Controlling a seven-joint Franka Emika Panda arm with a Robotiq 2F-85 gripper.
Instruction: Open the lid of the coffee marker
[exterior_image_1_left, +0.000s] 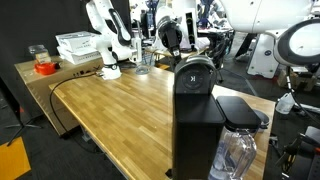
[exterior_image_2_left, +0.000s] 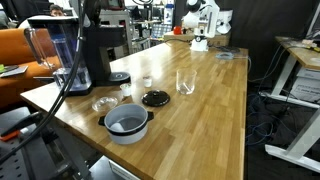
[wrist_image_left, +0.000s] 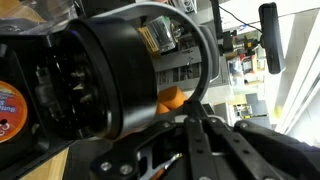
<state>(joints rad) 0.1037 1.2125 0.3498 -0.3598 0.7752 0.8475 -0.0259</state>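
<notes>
The black coffee maker (exterior_image_1_left: 196, 115) stands at the near end of the wooden table; it also shows in an exterior view (exterior_image_2_left: 97, 50). Its lid with a silver bail handle (exterior_image_1_left: 196, 64) is on top. In the wrist view the round black lid (wrist_image_left: 95, 75) and its silver handle (wrist_image_left: 208, 60) fill the frame. My gripper (wrist_image_left: 187, 118) has its two fingers pressed together at the lower end of the handle, but is not holding it. In an exterior view the gripper (exterior_image_1_left: 172, 38) hangs just above and behind the lid.
A clear water tank (exterior_image_1_left: 236, 150) sits on the machine's side. On the table (exterior_image_2_left: 200, 120) are a grey pot (exterior_image_2_left: 127, 123), a black dish (exterior_image_2_left: 155, 98), a glass (exterior_image_2_left: 185, 82) and small glass items (exterior_image_2_left: 105, 103). A stack of white boxes (exterior_image_1_left: 78, 45) stands at the far corner.
</notes>
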